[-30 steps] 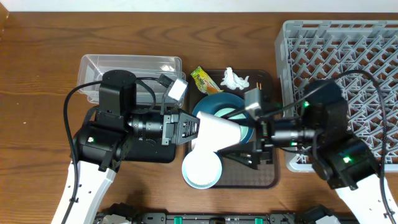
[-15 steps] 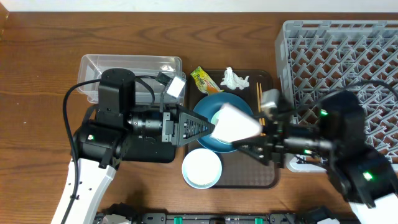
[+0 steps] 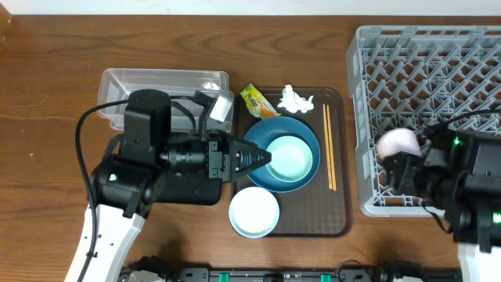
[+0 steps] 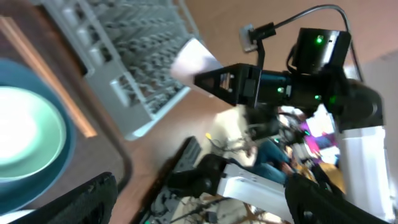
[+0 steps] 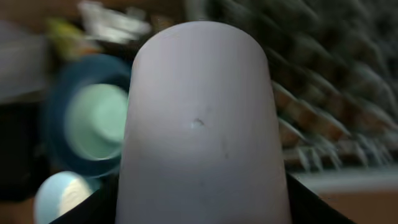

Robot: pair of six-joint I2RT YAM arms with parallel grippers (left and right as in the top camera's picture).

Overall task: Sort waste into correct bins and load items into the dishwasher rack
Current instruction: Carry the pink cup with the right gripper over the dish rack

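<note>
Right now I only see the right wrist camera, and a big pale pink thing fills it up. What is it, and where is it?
Observer: It is the small pink cup. The right claw holds it over the left side of the big grey plastic rack.
Operator: Is anything in the rack already?
Observer: From overhead, the part of the rack that shows has only pegs, no dishes.
Operator: Where is the other arm?
Observer: The left claw hangs open at the left rim of the dark-blue bowl-plate, which holds the pale mint bowl.
</note>
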